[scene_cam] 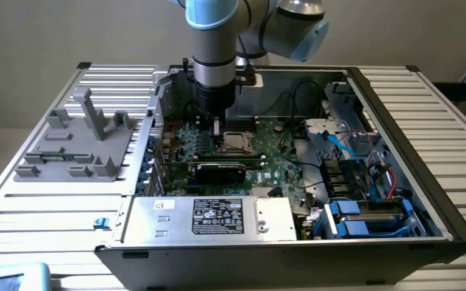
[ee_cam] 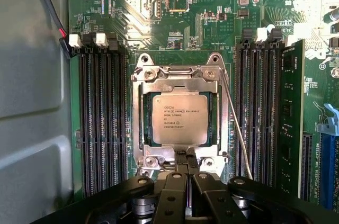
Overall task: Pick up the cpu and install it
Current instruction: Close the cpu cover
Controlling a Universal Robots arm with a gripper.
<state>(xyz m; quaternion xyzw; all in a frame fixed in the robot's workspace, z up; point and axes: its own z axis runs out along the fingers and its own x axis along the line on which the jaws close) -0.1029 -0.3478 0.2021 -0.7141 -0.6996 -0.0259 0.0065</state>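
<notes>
The cpu (ee_cam: 179, 113) is lying in the socket frame (ee_cam: 177, 73) on the motherboard (ee_cam: 212, 28) inside the case (scene_cam: 395, 121), memory slots (ee_cam: 103, 118) are flanking it, and the gripper (ee_cam: 186, 156) is hanging at the frame's edge.

Slatted desk (scene_cam: 39, 212) bore open PC case (scene_cam: 298, 260); grey fixture (scene_cam: 79, 145) just beside, exterior view's left; blue clip (scene_cam: 99, 224) near case.
</notes>
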